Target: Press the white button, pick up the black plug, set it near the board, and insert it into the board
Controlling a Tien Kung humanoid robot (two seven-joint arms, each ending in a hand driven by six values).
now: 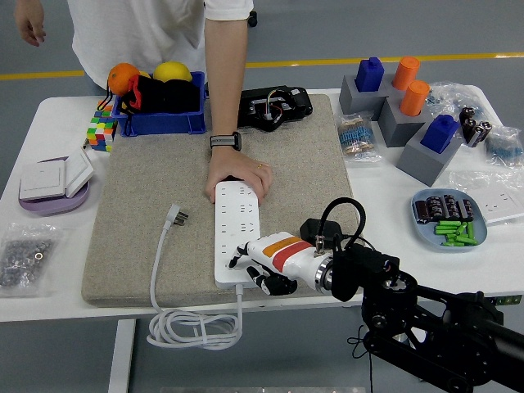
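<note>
White table (49, 110) carries a grey mat (147, 188), blue bin (160, 123) and 1 blue dish (426, 233).

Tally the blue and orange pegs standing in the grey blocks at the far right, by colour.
Blue pegs: 2
Orange pegs: 2
Total: 4, all upright in the grey blocks.

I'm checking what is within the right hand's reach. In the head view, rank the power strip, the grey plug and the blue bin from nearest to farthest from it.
From the right hand:
1. Power strip, directly under it.
2. Grey plug, to the left on the mat.
3. Blue bin, far left corner.
</note>
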